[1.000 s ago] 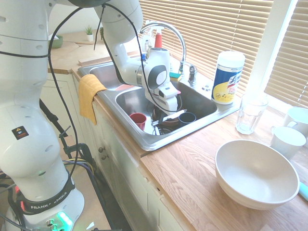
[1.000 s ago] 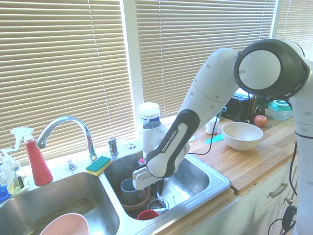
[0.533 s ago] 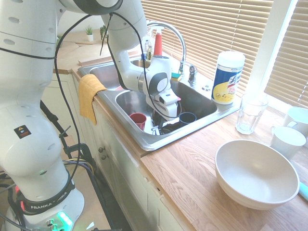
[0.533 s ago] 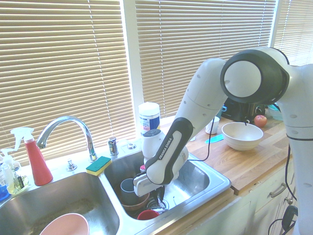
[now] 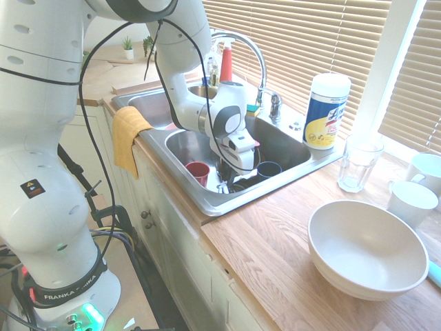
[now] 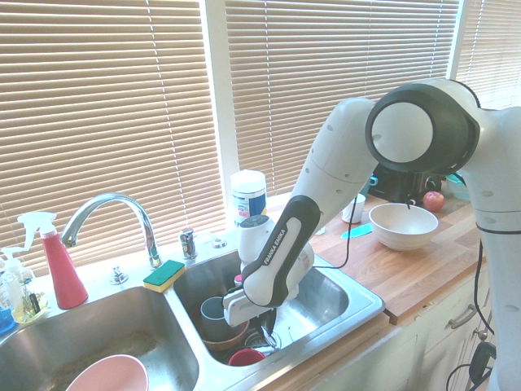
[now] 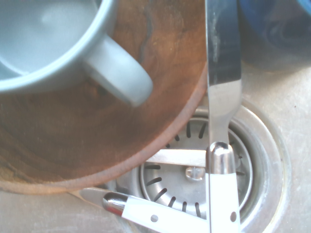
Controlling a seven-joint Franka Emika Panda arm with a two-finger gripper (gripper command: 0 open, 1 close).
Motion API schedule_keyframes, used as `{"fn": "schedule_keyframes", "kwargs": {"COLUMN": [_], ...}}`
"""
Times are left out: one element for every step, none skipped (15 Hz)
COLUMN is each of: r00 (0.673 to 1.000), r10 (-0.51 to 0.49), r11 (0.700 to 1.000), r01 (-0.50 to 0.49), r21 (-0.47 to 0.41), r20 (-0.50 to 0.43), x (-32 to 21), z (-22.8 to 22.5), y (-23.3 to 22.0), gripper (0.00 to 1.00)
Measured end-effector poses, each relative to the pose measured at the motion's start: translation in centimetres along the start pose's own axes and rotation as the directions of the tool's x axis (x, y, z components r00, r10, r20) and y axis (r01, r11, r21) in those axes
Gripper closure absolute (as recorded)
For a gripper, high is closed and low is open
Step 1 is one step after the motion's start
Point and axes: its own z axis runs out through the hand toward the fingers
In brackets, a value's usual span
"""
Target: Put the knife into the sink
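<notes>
White knife (image 7: 222,201) shows over the drain (image 7: 182,187); I should open my gripper now, clear of the mug (image 7: 114,68). Whether my gripper (image 6: 267,319) pinches the knife, I can't tell.

A household kitchen, marked by a stainless steel double sink (image 6: 195,376) with a curved chrome faucet (image 6: 118,199), a wooden countertop (image 5: 269,252) above pale cabinets (image 5: 186,255), a green-and-yellow sponge (image 6: 164,275), a large bowl (image 5: 367,249) and white mugs (image 5: 412,202) beneath window blinds (image 6: 342,57).
</notes>
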Motion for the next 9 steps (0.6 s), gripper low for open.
{"fn": "schedule_keyframes", "kwargs": {"r00": [1.000, 1.000, 1.000, 1.000, 1.000, 1.000, 1.000, 0.999, 0.999], "r10": [0.003, 0.006, 0.008, 0.010, 0.012, 0.012, 0.008, 0.002, -0.003], "r11": [1.000, 1.000, 1.000, 1.000, 1.000, 1.000, 0.999, 0.999, 0.999], "r01": [-0.003, -0.006, -0.008, -0.010, -0.012, -0.011, -0.008, 0.000, 0.005], "r21": [0.002, 0.004, 0.007, 0.009, 0.014, 0.024, 0.035, 0.043, 0.050], "r20": [-0.001, -0.002, -0.003, -0.005, -0.009, -0.016, -0.024, -0.033, -0.040], "x": [0.1, 0.3, 0.4, 0.6, 0.9, 1.1, 1.3, 1.4, 1.6], "z": [-0.1, -0.1, -0.2, -0.4, -0.6, -1.3, -2.4, -4.0, -5.9], "y": [0.0, -0.1, -0.2, -0.3, -0.3, -0.5, -0.6, -0.6, -0.5], "gripper": [0.00, 0.00, 0.00, 0.00, 0.00, 0.00, 0.00, 0.00, 0.00]}}
